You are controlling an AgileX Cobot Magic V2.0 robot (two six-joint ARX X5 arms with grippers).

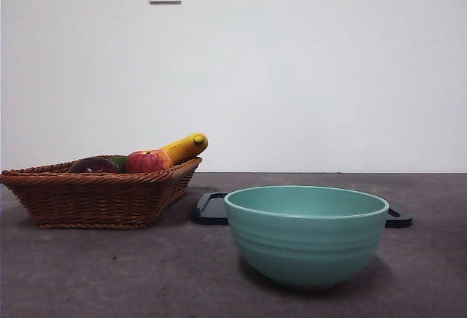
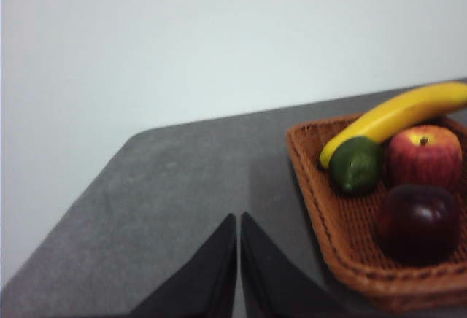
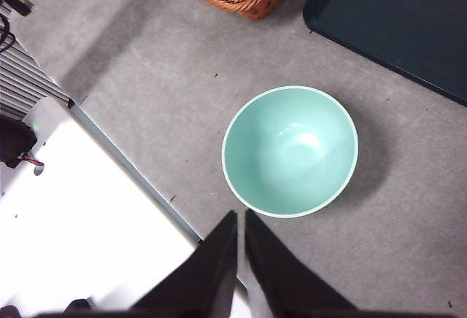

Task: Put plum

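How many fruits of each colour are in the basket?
Yellow (banana): 1
Green (green fruit): 1
Red-and-yellow (apple): 1
Dark purple (plum): 1
Total: 4 fruits in the basket

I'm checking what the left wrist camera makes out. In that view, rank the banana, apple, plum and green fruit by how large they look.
1. Banana, the longest.
2. Apple and plum: about alike; the plum lies nearer the camera, so I won't rank them.
3. Green fruit, the smallest.
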